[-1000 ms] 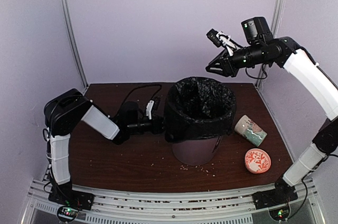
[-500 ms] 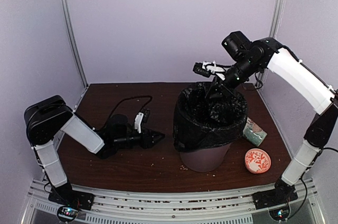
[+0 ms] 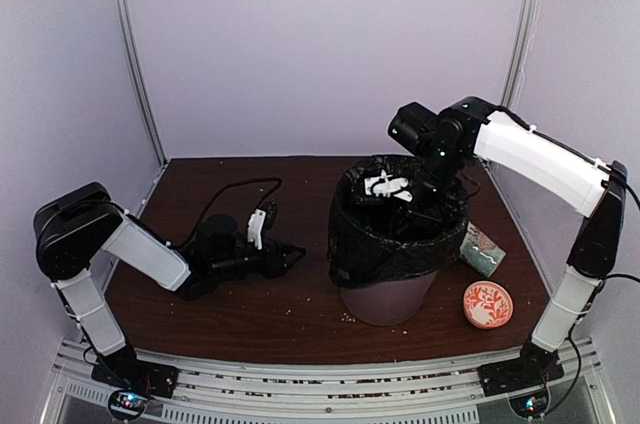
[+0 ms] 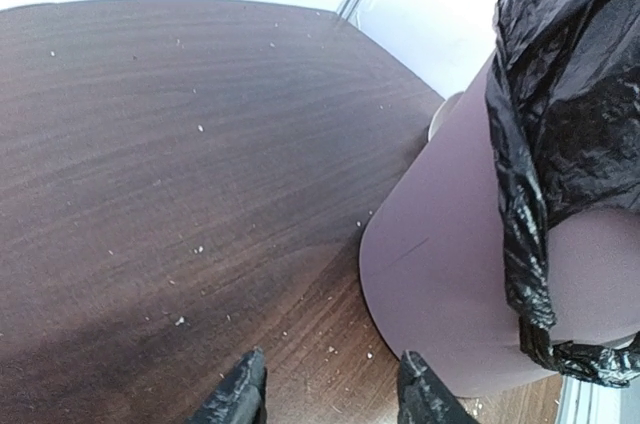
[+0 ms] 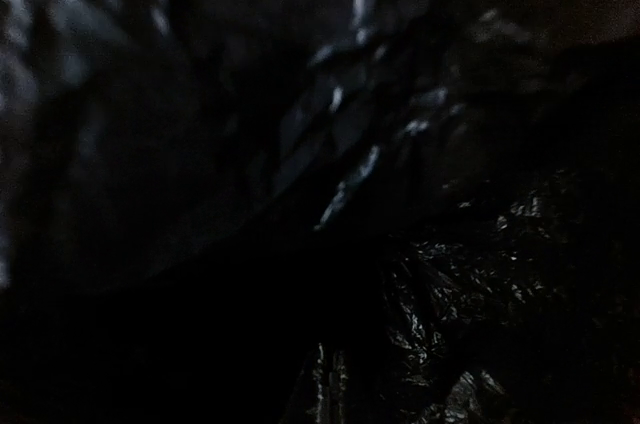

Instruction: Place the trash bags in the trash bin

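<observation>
The mauve-brown trash bin (image 3: pixel 385 296) stands at the table's middle, lined with a black trash bag (image 3: pixel 400 242) folded over its rim. My right gripper (image 3: pixel 402 206) reaches down inside the bin; its wrist view shows only dark crinkled bag (image 5: pixel 450 324), with its fingertips (image 5: pixel 330 384) close together, shut. Whether they pinch the plastic cannot be told. My left gripper (image 3: pixel 295 255) lies low on the table to the left of the bin, apart from it, open and empty. In its wrist view the bin wall (image 4: pixel 440 264) and the bag's overhang (image 4: pixel 570 104) sit ahead of the left gripper (image 4: pixel 325 389).
A patterned cream mug (image 3: pixel 484 247) lies on its side right of the bin. A red-patterned round dish (image 3: pixel 488 304) sits nearer the front right. A black cable (image 3: pixel 240 189) loops behind the left arm. Crumbs dot the brown table (image 3: pixel 250 319).
The right arm swung down from above the bin into its mouth and its jaws closed. The left gripper drew back leftward from the bin's side. The bin shifted slightly right.
</observation>
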You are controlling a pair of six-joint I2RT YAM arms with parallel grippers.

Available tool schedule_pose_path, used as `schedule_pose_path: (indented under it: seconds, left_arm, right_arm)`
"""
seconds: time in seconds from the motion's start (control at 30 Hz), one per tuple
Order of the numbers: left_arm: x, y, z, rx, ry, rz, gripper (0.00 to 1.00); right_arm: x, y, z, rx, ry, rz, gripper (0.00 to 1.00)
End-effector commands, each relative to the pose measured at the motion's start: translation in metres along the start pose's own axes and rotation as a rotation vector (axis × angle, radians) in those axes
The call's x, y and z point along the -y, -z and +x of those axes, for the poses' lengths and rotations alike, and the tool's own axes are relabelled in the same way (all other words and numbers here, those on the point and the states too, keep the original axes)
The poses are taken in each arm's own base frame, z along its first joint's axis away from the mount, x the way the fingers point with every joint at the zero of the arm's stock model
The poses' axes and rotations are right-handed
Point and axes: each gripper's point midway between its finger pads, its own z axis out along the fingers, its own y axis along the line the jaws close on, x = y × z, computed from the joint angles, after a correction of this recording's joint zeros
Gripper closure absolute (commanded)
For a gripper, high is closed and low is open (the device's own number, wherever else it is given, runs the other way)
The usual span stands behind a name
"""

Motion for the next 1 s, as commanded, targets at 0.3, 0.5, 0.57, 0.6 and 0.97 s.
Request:
schedule_pose_path:
  seconds: [0.3, 0.5, 0.57, 0.6, 0.97]
  left_arm:
    - [-0.001, 0.020, -0.017, 0.054, -0.064, -0.054, 0.55]
    - [-0.002, 0.027, -0.019, 0.065, -0.072, -0.071, 0.54]
    - [-0.002, 0.028, -0.020, 0.069, -0.077, -0.074, 0.54]
    - [-0.002, 0.028, -0.021, 0.069, -0.081, -0.075, 0.54]
    - [-0.003, 0.040, -0.028, 0.080, -0.107, -0.112, 0.53]
  right_arm:
    - [-0.010, -0.056, 0.027, -0.179, 0.027, -0.104, 1.00]
    - [-0.013, -0.083, 0.029, -0.233, 0.017, -0.099, 1.00]
    - [-0.012, -0.092, 0.030, -0.249, 0.022, -0.066, 1.00]
    - [-0.012, -0.097, 0.030, -0.256, 0.027, -0.053, 1.00]
    - [-0.020, -0.122, 0.037, -0.236, 0.033, -0.022, 1.00]
